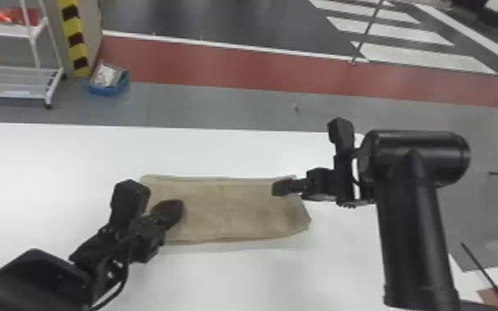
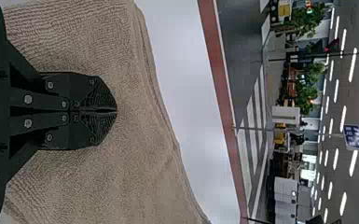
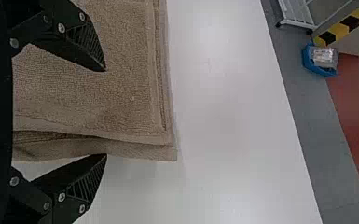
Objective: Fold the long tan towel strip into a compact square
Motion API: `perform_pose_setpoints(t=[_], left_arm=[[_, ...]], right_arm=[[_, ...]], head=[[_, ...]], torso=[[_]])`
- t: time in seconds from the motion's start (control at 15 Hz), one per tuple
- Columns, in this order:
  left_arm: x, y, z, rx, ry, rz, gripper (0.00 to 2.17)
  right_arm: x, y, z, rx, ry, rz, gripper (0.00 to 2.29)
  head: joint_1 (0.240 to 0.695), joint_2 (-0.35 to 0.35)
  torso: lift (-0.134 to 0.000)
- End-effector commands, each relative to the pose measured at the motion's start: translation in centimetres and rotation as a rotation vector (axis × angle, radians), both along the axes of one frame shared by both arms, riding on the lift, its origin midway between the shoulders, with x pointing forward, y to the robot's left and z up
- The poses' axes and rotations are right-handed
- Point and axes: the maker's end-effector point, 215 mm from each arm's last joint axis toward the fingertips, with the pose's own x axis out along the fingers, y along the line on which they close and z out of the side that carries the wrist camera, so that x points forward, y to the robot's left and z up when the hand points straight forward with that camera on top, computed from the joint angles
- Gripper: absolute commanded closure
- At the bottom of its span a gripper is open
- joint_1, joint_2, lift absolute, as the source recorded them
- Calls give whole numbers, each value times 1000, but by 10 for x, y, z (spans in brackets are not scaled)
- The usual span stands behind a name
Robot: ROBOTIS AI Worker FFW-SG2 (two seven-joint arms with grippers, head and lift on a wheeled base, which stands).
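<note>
Head view: two arms over one table (image 1: 66,157). My left arm (image 1: 33,281) comes in at the lower left corner, slanting up and right, its wrist low. My left gripper (image 1: 170,211) hangs over the left end of the towel (image 1: 227,211). Left wrist view: its two fingers (image 2: 88,93) are pressed together, closed, with tan cloth around them; cannot tell whether they touch it.

My right arm (image 1: 417,240) stands nearly upright from the bottom edge, right of centre, bends at a thick round joint and runs left. My right gripper (image 1: 286,187) is over the upper right part of the towel. Right wrist view: its two fingers (image 3: 81,42) are spread wide, one above the cloth, the other just past its end. Nothing gripped there.

One towel, a strip lying lengthwise across the centre of the head frame, long sides running left to right. Its right end slants at the lower corner; stacked layers show along the edge in the right wrist view.

Beyond the table: one white rack (image 1: 12,70), upper left; one striped post (image 1: 74,39) beside it; one blue bin (image 1: 109,89) on the floor near both.
</note>
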Motion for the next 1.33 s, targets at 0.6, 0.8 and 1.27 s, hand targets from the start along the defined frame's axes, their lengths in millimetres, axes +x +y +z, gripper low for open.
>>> perform_pose_setpoints(t=[0.6,0.8,1.27], left_arm=[[2,-1,0,1,-2,-2,2142],[2,-3,-1,2,-1,-6,2142],[2,-4,0,0,-4,-7,2142]], right_arm=[[-4,-12,-2,-44,24,19,289],[-12,-9,-9,-32,37,32,289],[-24,-18,-23,-20,77,22,289]], head=[[695,-264],[695,-268],[695,-273]], torso=[[-124],[-124],[-124]])
